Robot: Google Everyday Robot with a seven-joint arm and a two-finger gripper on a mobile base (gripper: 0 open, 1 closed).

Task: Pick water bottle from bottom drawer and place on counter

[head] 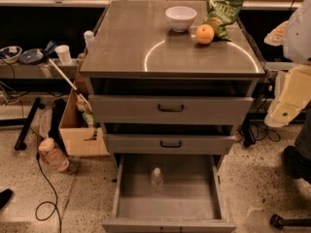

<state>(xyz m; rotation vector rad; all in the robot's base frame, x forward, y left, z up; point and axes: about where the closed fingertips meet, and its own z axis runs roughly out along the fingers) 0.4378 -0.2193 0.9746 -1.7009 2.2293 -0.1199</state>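
Note:
The water bottle [156, 179], small and clear with a white cap, stands upright in the middle of the open bottom drawer [131, 193]. The drawer is pulled out and shows its grey tray interior. The counter [146, 33] is the flat grey-brown cabinet top with a bright circular arc. White and cream parts of my arm [291, 96] show at the right edge, beside the cabinet and level with the top drawer. The gripper itself is partly in view.
A white bowl [181, 18], an orange [204, 34] and a green chip bag [221, 13] sit at the counter's back right. The two upper drawers are slightly open. A cardboard box [80, 125], a pinkish bottle [52, 154] and cables lie on the floor at left.

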